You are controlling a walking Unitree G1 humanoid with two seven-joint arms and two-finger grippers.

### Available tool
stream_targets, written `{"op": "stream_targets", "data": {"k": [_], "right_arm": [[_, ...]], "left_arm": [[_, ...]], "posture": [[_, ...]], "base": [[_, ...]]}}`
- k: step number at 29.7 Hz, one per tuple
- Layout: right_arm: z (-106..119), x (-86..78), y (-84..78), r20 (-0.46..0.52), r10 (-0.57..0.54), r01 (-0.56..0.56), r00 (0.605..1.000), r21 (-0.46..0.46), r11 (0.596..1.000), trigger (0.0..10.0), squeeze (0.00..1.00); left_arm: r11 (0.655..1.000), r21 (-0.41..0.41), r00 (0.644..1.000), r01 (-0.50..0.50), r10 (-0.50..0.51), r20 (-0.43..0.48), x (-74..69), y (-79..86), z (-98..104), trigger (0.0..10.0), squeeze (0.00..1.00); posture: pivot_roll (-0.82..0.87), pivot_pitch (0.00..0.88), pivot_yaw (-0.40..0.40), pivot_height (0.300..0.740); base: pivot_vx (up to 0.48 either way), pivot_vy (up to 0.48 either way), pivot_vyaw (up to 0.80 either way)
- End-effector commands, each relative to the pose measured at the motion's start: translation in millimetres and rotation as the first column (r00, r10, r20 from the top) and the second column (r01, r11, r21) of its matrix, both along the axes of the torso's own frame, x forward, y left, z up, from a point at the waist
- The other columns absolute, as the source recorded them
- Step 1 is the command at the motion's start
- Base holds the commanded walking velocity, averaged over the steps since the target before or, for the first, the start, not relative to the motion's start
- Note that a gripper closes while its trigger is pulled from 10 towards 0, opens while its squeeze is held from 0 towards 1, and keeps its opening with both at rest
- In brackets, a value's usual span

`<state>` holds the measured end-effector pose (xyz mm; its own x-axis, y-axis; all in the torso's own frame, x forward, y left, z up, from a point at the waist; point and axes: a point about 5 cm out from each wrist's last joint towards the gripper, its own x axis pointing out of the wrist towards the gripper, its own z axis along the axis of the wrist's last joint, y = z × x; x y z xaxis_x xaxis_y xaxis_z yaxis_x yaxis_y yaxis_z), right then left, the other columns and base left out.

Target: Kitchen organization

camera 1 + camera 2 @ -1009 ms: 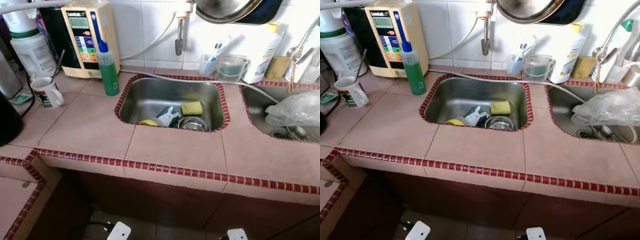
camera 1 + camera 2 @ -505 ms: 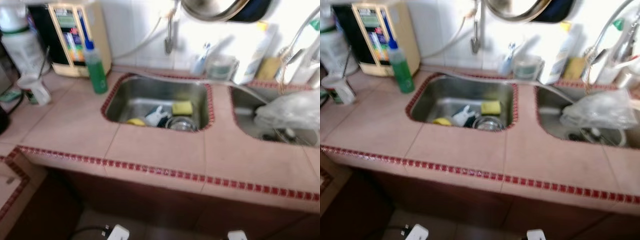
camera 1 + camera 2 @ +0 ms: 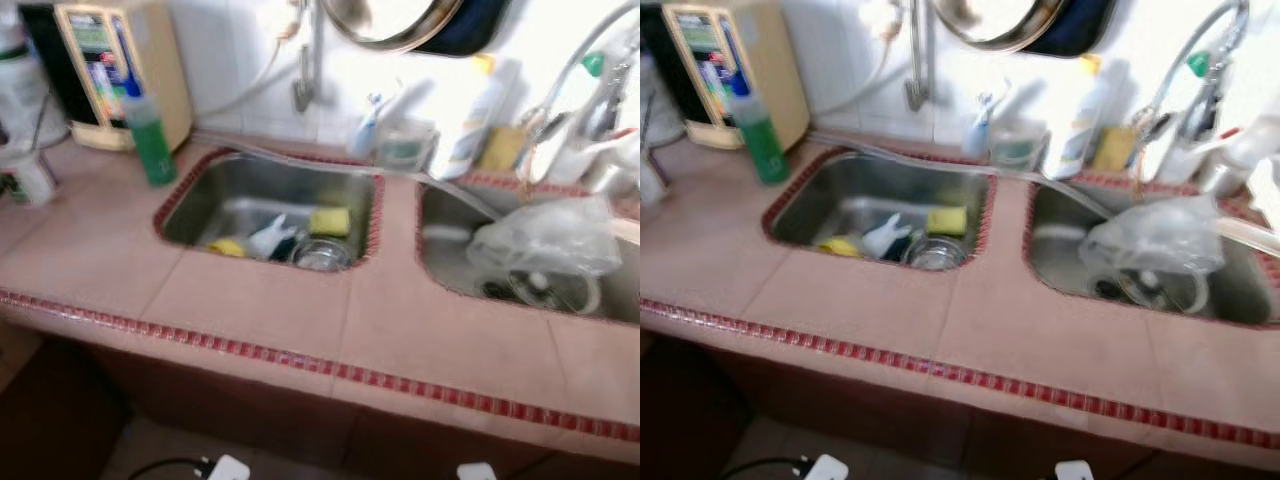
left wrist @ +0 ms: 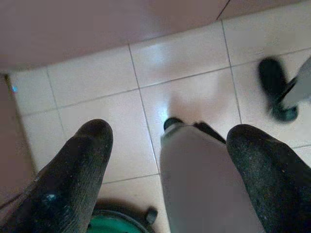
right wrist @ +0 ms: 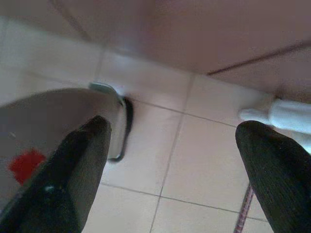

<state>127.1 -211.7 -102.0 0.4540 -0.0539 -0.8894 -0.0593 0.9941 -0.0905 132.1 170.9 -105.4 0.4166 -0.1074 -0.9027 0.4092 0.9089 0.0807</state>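
Nothing tidied yet: sponge (image 3: 329, 221) and bowl (image 3: 321, 255) sit in the left sink (image 3: 200, 185). Left gripper (image 4: 167, 145) and right gripper (image 5: 172, 145) are moving level, fingers spread, empty.

My bench (image 3: 270, 305) is pale pink tile, edged with a strip of small dark red tiles (image 3: 330, 368) that also rings each steel-grey sink (image 3: 240, 195). In the left sink lies a yellow sponge (image 3: 329, 221). A green bottle (image 3: 153, 150) with a blue cap stands before a cream box (image 3: 115, 70) with coloured buttons. The wall is white tile. My left claw (image 4: 167, 170) and right claw (image 5: 170, 174) have black fingers, above cream floor tiles (image 4: 97, 92).
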Motion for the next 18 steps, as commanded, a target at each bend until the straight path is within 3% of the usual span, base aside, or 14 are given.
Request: {"op": "stream_targets", "data": {"k": [1, 5, 6, 18], "right_arm": [[-4.0, -7.7, 8.1, -0.03, 0.0, 0.0, 1.0, 0.019, 1.0, 10.0, 0.0], [-4.1, -7.7, 8.9, -0.029, 0.005, -0.004, 1.0, 0.017, 1.0, 10.0, 0.0], [-3.9, -7.4, 8.6, -0.025, -0.002, 0.002, 1.0, 0.018, 1.0, 10.0, 0.0], [-3.2, -7.3, 5.0, -0.024, 0.005, -0.005, 1.0, 0.009, 1.0, 10.0, 0.0]], "left_arm": [[0.999, -0.029, 1.0, 0.014, -0.014, 0.001, 2.6, -12.3, 0.0, 10.0, 0.0], [1.0, -0.028, 1.0, 0.009, -0.009, 0.004, 3.5, -13.1, 0.2, 10.0, 0.0], [0.998, -0.047, 0.999, -0.032, 0.032, 0.01, 4.5, -13.6, 0.6, 10.0, 0.0], [0.995, -0.054, 0.996, -0.085, 0.085, 0.01, 7.3, -14.2, 1.2, 10.0, 0.0]], "posture": [[-0.1, 0.0, 0.02, 0.74], [-0.1, 0.0, 0.015, 0.74], [-0.1, 0.0, 0.013, 0.74], [-0.09, 0.0, 0.009, 0.74]], "base": [[0.0, -0.48, -0.74], [0.0, -0.48, -0.74], [0.0, 0.0, -0.74], [0.0, 0.0, 0.0]]}}
